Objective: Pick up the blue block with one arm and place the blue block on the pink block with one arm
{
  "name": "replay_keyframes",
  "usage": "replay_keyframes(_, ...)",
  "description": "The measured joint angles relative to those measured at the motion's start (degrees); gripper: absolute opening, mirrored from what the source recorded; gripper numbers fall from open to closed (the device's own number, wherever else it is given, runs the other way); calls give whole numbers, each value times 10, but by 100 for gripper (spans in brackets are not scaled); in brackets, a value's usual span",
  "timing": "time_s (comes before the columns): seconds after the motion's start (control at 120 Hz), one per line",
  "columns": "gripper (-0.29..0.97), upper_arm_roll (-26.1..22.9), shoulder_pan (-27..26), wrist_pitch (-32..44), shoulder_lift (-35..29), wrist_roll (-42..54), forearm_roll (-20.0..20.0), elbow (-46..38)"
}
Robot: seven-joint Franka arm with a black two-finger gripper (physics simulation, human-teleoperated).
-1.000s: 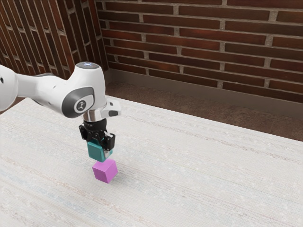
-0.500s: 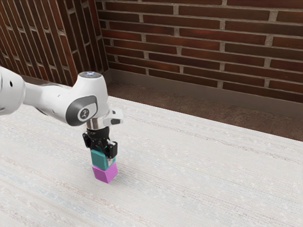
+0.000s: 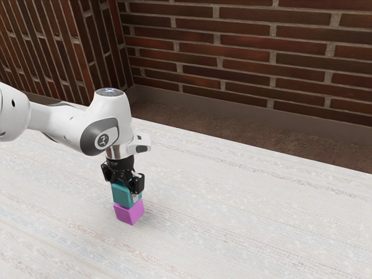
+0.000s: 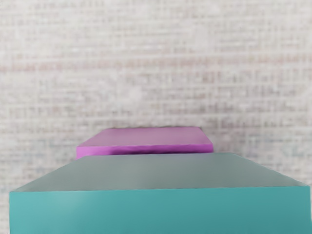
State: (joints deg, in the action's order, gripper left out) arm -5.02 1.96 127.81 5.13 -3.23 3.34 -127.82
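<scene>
**Item:** blue block (image 3: 123, 194) — teal in tone, held upright just above the pink block (image 3: 129, 213), the two not yet touching. It looks cubic, so no long axis can be told.

**Gripper** (image 3: 126, 183): black fingers are clamped on the blue block's upper sides. The arm (image 3: 58, 122) is seen entering from 9 o'clock.

**Surroundings:** pale table (image 3: 261, 221); brick wall (image 3: 244, 52) at 12 o'clock, well apart.

**Wrist view:** the blue block's top (image 4: 161, 204) is shown close under the hand, with a strip of the pink block's top (image 4: 146, 141) past its edge. In the exterior view, side faces of both blocks are shown.

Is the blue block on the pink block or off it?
Off: the blue block is just above the pink block, a small gap still left; the gripper grips it.
</scene>
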Motion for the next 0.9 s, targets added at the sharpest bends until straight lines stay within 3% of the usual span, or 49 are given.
replay_keyframes(0.267, 35, 1, 4, -2, -1, -17, 1, 0)
replay_keyframes(0.542, 58, 1, -3, -4, -2, -23, 2, 1)
replay_keyframes(0.9, 66, -2, 3, -32, -33, -27, 2, 21)
